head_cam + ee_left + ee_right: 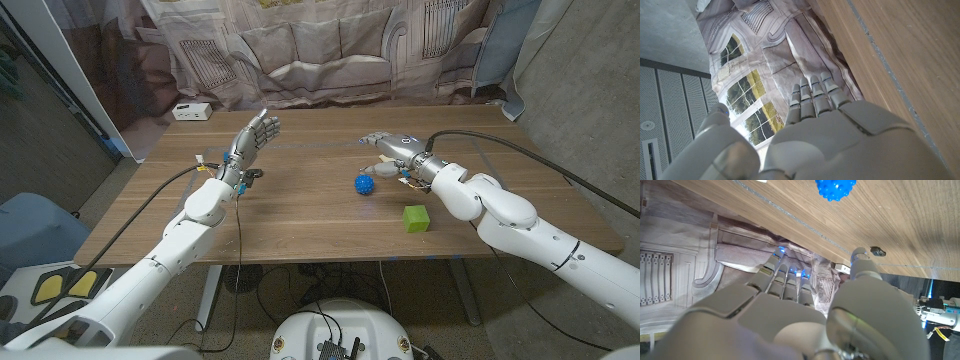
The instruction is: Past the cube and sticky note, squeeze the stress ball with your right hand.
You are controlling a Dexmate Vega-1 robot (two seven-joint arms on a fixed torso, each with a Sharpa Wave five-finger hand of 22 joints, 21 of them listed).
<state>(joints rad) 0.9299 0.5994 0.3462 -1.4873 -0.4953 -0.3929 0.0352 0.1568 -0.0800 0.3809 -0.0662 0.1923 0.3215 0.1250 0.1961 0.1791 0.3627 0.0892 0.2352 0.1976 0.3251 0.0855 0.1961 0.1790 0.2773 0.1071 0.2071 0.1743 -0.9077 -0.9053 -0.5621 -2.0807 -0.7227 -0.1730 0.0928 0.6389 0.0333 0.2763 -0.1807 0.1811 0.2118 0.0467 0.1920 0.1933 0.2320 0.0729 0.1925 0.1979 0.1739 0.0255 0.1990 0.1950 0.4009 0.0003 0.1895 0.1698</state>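
Head view shows the wooden bench [300,215] with both arms reaching over it. At about three o'clock from the bench's middle, the right hand [392,148] hangs with its fingers spread and extended, holding nothing. The blue stress ball [364,184] sits on the bench just beside that hand, toward seven o'clock from it, and no finger touches it. The green cube [416,218] stands farther toward the near edge, at about four o'clock from the ball and apart from it, close to the right forearm.

At about ten o'clock from the bench's middle, the left hand [251,141] is raised with its fingers straight and apart, empty. A white box [191,111] lies near the far left corner of the bench, at about ten o'clock from the left hand. A printed curtain [320,50] hangs behind the bench.

Right wrist view looks past the open right hand [790,320] toward the knobbly blue ball [835,188] lying on the wood. Left wrist view shows the left hand [815,130] with straight fingers [812,97] against the curtain [765,45].
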